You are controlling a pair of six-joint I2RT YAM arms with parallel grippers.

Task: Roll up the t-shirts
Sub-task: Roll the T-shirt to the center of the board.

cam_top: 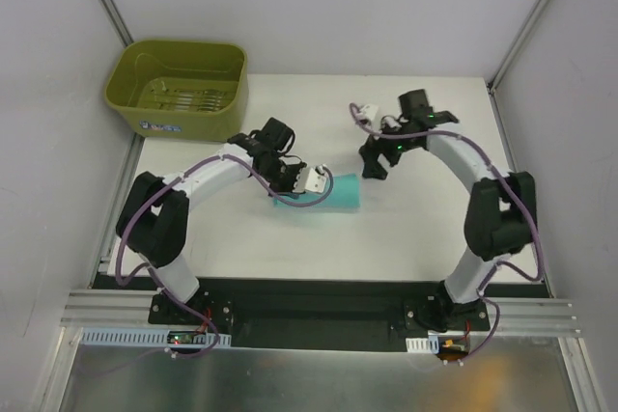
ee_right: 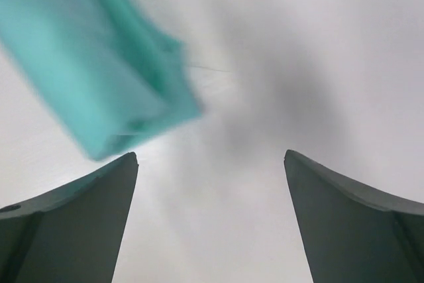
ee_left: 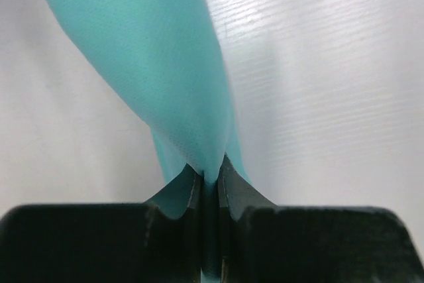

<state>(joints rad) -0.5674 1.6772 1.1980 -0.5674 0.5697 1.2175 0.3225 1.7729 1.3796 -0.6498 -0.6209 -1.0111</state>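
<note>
At the upper left of the overhead view, an olive-green tub (cam_top: 179,84) sits by the far left corner of the white table (cam_top: 425,238), well apart from everything else.

Toward the middle of that frame, my left arm curves in and my left gripper (cam_top: 319,180) meets the left end of the teal t-shirt (cam_top: 338,194). The t-shirt lies as a short rolled bundle near the centre of the table. In my left wrist view, my fingers (ee_left: 242,197) are pressed together at the bottom centre, clamped on a fold of the thin teal cloth. From that pinch the t-shirt (ee_left: 152,51) widens up toward the upper left of the frame.

Further right in the overhead view, my right gripper (cam_top: 371,171) hangs just beside the right end of the bundle. My right wrist view shows its two fingers (ee_right: 86,210) standing wide apart at the lower corners, with only bare table between them. The t-shirt (ee_right: 86,77) is blurred there, filling the upper left, its end just above the left finger.
</note>
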